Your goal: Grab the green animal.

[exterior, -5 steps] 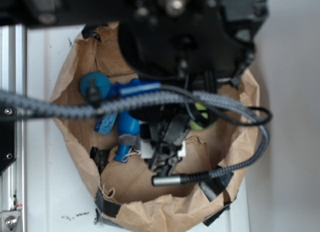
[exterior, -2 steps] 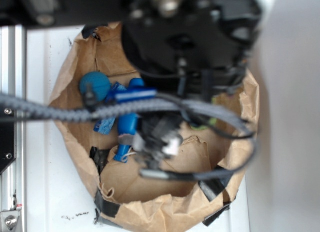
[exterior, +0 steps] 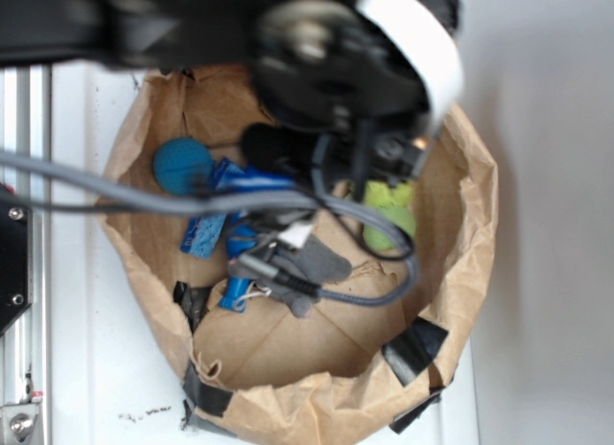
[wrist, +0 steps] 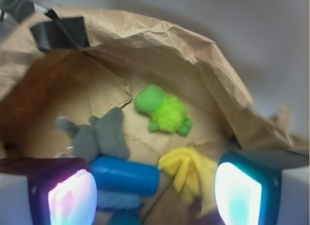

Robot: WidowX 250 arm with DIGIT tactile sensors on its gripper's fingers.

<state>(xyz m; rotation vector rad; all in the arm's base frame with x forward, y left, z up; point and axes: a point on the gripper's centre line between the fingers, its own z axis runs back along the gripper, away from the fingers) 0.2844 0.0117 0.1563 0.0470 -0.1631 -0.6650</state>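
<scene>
The green animal (wrist: 163,111) lies on the brown paper floor of a paper bag, a smooth green end toward the left and a shaggy yellow-green body to the right. In the exterior view the green animal (exterior: 389,215) shows at the right of the bag, partly behind cables. My gripper (wrist: 154,193) is open, its two glowing pads at the bottom corners of the wrist view, well short of the toy and holding nothing. The arm (exterior: 336,71) hangs over the top of the bag.
A grey plush animal (wrist: 99,135), a blue cylinder (wrist: 125,175) and a yellow cloth (wrist: 190,172) lie between my pads and the green toy. The crumpled bag wall (wrist: 193,45) rises behind. A blue ball (exterior: 182,165) and other blue toys sit at left.
The arm has come down a little and turned, uncovering the green animal and the grey plush that it hid a second ago.
</scene>
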